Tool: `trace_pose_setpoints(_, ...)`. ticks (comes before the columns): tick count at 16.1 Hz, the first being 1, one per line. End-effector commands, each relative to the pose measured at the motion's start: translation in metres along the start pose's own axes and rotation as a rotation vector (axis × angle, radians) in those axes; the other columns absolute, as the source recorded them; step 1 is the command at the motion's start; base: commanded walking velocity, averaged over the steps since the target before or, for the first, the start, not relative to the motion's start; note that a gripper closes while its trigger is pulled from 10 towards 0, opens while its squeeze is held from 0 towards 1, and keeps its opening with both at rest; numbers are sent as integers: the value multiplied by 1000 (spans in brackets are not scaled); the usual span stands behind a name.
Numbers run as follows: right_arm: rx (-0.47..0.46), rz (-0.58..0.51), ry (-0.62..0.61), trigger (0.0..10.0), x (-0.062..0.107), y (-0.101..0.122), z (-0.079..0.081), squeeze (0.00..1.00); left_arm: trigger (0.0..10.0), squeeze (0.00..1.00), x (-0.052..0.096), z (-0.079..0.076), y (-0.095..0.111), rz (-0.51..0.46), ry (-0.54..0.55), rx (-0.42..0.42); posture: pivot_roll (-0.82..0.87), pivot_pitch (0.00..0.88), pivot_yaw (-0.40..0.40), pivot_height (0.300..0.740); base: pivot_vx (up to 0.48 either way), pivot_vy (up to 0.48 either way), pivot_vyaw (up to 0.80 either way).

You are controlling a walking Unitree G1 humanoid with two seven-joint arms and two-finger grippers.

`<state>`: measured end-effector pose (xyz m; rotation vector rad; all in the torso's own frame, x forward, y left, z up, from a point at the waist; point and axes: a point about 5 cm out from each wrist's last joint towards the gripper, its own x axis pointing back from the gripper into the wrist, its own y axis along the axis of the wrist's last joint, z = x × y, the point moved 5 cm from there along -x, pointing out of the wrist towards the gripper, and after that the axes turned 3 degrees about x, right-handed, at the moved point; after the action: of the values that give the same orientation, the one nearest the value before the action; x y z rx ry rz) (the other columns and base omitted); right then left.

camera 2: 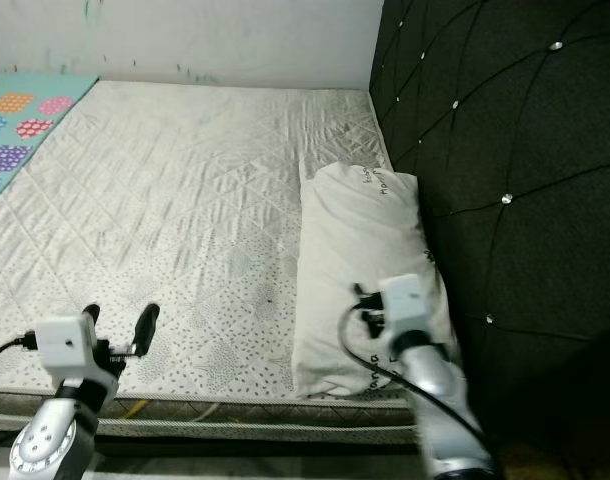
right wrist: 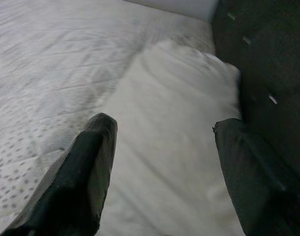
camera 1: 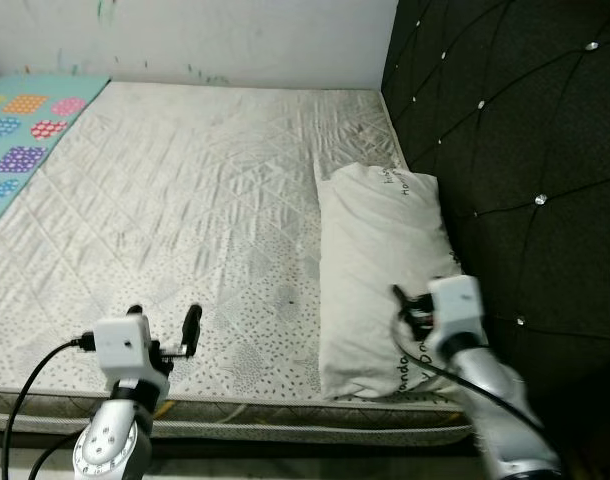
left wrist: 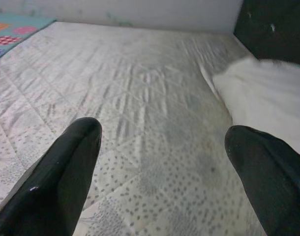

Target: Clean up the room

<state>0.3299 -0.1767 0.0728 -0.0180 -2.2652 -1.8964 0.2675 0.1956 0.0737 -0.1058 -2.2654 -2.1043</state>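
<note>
Under right claw (right wrist: 162,172) (spread): pillow (right wrist: 174,137)

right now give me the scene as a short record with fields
surface: bare quilted mattress
pillow: white pillow lying along the black tufted headboard
far corner: colourful play mat beside the mattress
left end effector: open, over the mattress's near edge
right end effector: open, over the pillow's near end
holding: nothing in either

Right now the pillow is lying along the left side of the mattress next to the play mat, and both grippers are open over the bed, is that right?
Not quite. The pillow lies along the right side of the mattress, against the black headboard, as the left eye view shows; the play mat is on the far left. The left gripper and right gripper are indeed open.
</note>
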Motion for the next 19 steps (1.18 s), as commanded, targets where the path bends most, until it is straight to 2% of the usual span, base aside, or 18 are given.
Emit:
trace_pose_setpoints(1,-46,-8,-14,10000,2,5,-6,0,10000,0,-1,-10,8,-24,-63,-52,-109,118,-31,740,0,0,0)
trace_pose_setpoints(3,8,-29,-49,10000,4,6,-13,0,10000,0,0,-22,8,3,-187,-73,-103,120,-32,740,0,0,0)
trace_pose_setpoints(4,15,-32,-69,10000,4,7,-16,0,10000,0,1,-23,9,1,-205,-92,-103,120,-32,740,0,0,0)
trace_pose_setpoints(6,-7,-40,-115,10000,13,6,-26,0,10000,0,8,-17,11,15,-180,-114,-111,122,-36,740,0,0,0)
trace_pose_setpoints(8,2,-30,-142,10000,21,3,-36,0,10000,0,24,-6,11,33,-116,-154,-103,133,-48,740,0,0,0)
trace_pose_setpoints(9,-40,-33,-135,10000,22,3,-37,0,10000,0,26,-4,16,17,-117,-162,-98,138,-51,740,0,0,0)
trace_pose_setpoints(11,1,-21,-151,10000,16,3,-38,0,10000,0,16,-7,22,1,-136,-161,-90,141,-52,740,0,0,0)
trace_pose_setpoints(13,-2,-100,-83,10000,10,19,-22,0,10000,0,1,-17,29,-33,-137,-123,-104,150,-36,740,0,0,0)
trace_pose_setpoints(14,5,-129,-63,10000,10,24,-16,0,10000,0,-2,-22,27,-30,-131,-75,-111,146,-28,740,0,0,0)
trace_pose_setpoints(15,27,-138,-69,10000,12,26,-15,0,10000,412,-2,-25,25,-45,-137,-26,-123,144,-19,740,0,0,0)
trace_pose_setpoints(16,-76,-93,-117,10000,18,17,-21,1000,10000,1000,1,-14,13,-19,-57,33,-132,146,-15,740,0,0,0)
trace_pose_setpoints(19,-73,-60,-168,10000,24,8,-28,1000,10000,1000,5,3,6,0,27,20,-125,153,-10,740,0,0,0)
